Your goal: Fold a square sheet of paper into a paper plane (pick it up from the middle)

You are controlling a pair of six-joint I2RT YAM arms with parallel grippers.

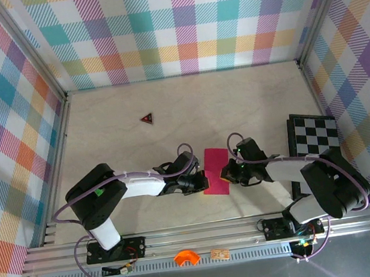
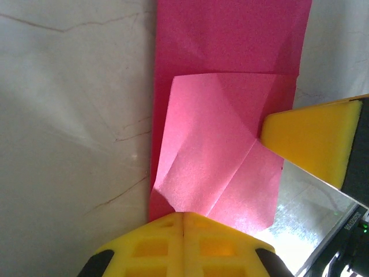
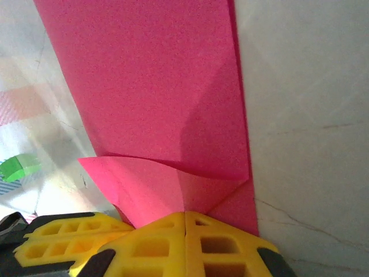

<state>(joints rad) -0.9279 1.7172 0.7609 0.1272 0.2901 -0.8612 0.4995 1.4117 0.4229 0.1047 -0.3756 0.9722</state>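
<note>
Paper (image 1: 214, 165) lay on the table (image 1: 118, 140) close to the middle of its near edge, between the two arms. It was already a narrow long strip, not a square, so I'd judge the first half-fold done.

At the strip's near end one corner flap was turned over, its paler pink side up, with a diagonal crease across it. In the right wrist view the flap stood curled up off the strip, not pressed flat.

Left gripper (image 1: 200, 177) came in from the left edge of the strip. Its yellow fingers (image 2: 161, 242) were closed tight together, tips at the near end of the flap.

Right gripper (image 1: 226, 172) came in from the right edge, its fingers (image 3: 219, 242) also closed together, tips touching the base of the raised flap. Couldn't tell whether either tip pinched a paper layer or just pressed on it.

Progress guess: early to middle. No pointed nose and no wings showed. Left to do: flatten this corner crease, fold the matching corner, then the long wing folds.

Checkerboard (image 1: 314, 135) sat by the right edge of the table, well apart from the paper. A small dark red triangle (image 1: 146, 119) lay further back, left of centre.

Writing: none readable. The triangle had a mark on it and a small tan tag (image 1: 219, 253) sat on the front rail; both were too small to read. An orange piece (image 1: 185, 257) lay beside the tag.
</note>
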